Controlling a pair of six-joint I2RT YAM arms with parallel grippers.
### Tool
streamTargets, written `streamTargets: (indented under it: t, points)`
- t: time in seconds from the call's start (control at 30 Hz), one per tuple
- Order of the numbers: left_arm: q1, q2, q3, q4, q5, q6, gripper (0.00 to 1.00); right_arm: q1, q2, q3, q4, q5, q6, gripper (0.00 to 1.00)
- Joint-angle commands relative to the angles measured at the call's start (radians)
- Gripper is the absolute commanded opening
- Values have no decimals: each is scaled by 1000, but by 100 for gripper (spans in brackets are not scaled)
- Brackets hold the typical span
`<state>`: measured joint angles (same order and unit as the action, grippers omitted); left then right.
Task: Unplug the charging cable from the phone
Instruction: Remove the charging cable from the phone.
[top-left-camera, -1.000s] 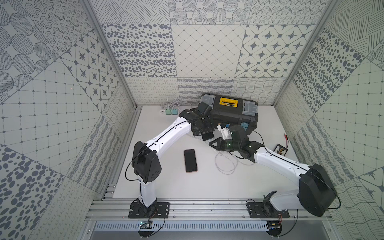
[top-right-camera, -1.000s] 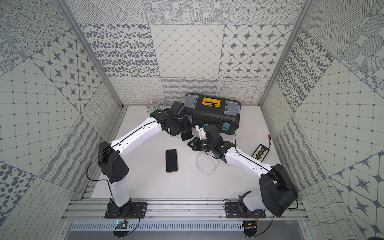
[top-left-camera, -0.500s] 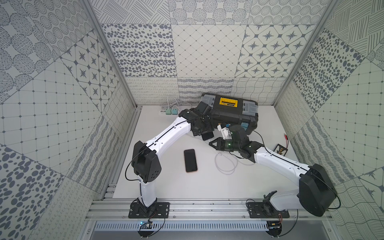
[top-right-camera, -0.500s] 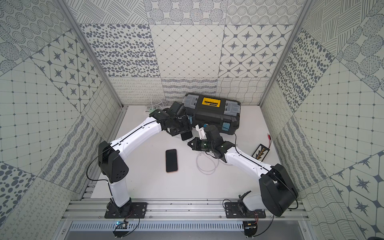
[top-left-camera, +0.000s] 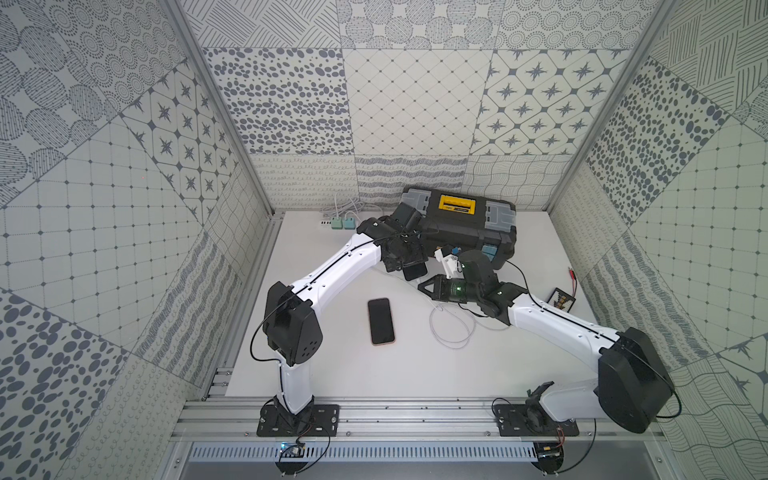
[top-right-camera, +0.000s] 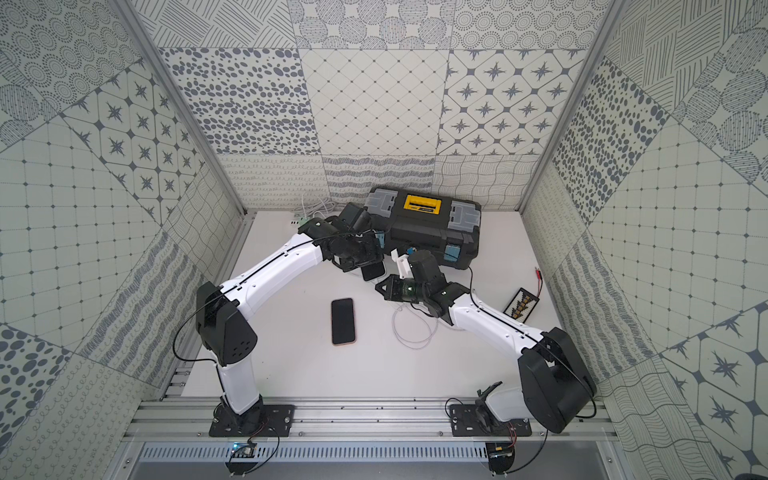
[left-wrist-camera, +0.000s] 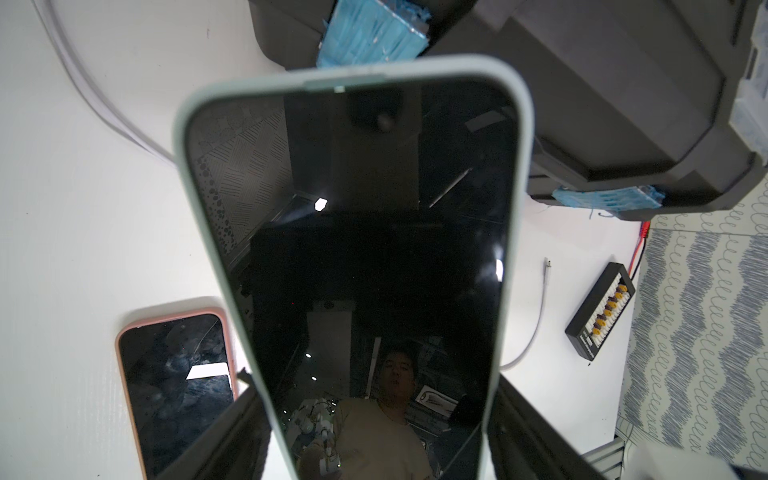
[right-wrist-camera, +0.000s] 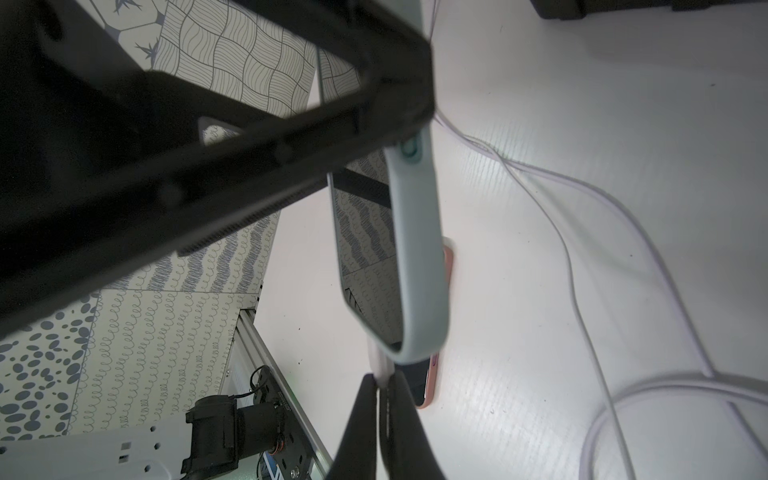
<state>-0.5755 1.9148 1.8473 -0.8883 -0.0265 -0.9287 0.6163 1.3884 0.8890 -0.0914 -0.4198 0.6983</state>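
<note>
My left gripper (left-wrist-camera: 378, 415) is shut on the phone (left-wrist-camera: 353, 232), a dark-screened one in a pale green case, and holds it off the table in front of the toolbox. Both top views show the phone (top-left-camera: 414, 271) (top-right-camera: 372, 270) hanging from that gripper (top-left-camera: 409, 259). My right gripper (right-wrist-camera: 380, 399) is shut on the white plug (right-wrist-camera: 379, 361) of the charging cable, right at the phone's free end (right-wrist-camera: 415, 345). Whether the plug sits in the port is hidden. In the top views the right gripper (top-left-camera: 420, 286) (top-right-camera: 379, 286) points at the phone from the right.
A second phone in a pink case (top-left-camera: 380, 321) (left-wrist-camera: 178, 386) lies flat mid-table. White cable loops (top-left-camera: 451, 328) lie under my right arm, and a loose cable end (left-wrist-camera: 547, 266) rests on the table. Black toolbox (top-left-camera: 461, 224) at the back, chargers (top-left-camera: 338, 223) back left, connector board (top-left-camera: 563, 300) right.
</note>
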Motion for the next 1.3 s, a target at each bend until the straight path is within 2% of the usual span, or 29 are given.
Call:
streamTargets:
  t: [0.0,1.27]
  points:
    - [9,-23,7,62,-19,-5,0,4,5,6,18,15,-18,5]
    - [11,-34,4,61,-73,-17,0,8,-27,-14,-1,2,-16,5]
